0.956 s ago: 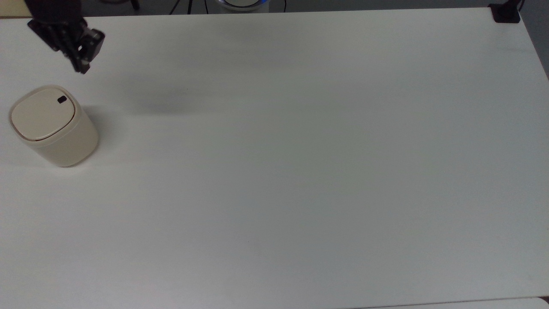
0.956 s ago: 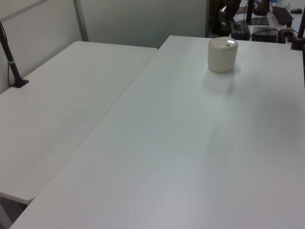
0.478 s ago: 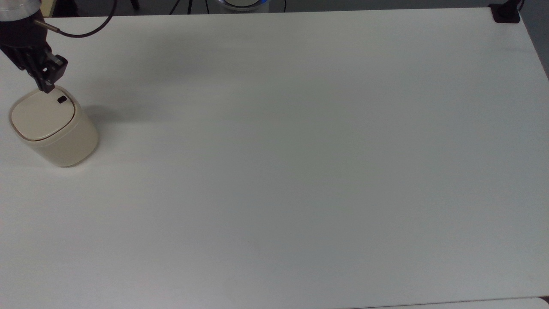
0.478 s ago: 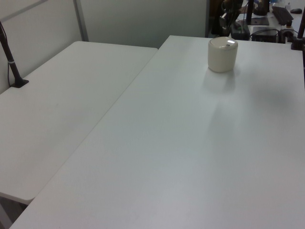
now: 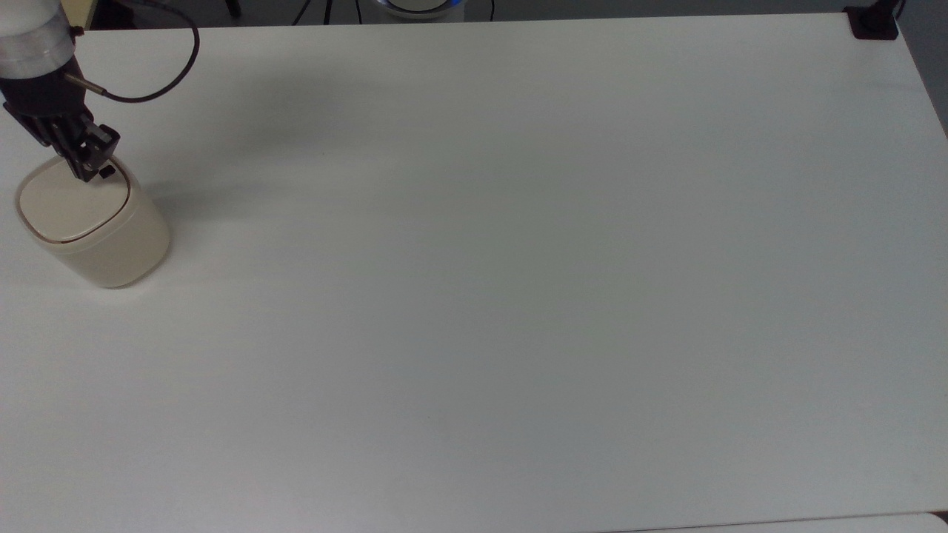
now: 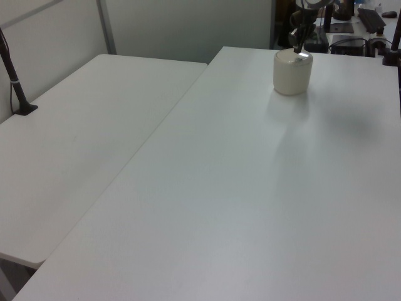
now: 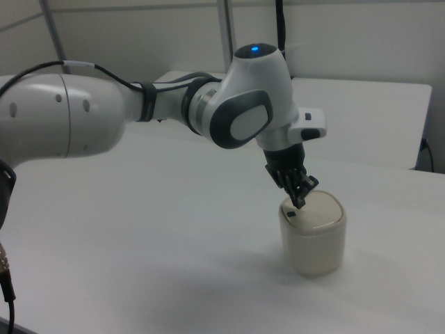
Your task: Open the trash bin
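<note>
The cream trash bin (image 5: 92, 222) stands upright near the top view's left edge, its flat lid shut, with a small black button (image 5: 107, 172) at the rim. The bin also stands at the far end of the table in the left view (image 6: 292, 72) and at the lower right of the right view (image 7: 313, 233). My gripper (image 5: 87, 175) hangs tip-down over the lid's edge just beside the button, fingers pressed together with nothing between them. In the right view my gripper (image 7: 300, 203) has its tip at the lid's near rim, right above the button (image 7: 292, 214).
The white table (image 5: 518, 259) stretches wide to the top view's right. A black clamp (image 5: 874, 22) sits at its far right corner. In the left view a second white table (image 6: 81, 138) adjoins on the left. My white arm (image 7: 139, 111) reaches in from the right view's left.
My gripper has travelled from beyond the bin's far side down onto the lid's rim beside the button. The bin has not moved and its lid stays shut.
</note>
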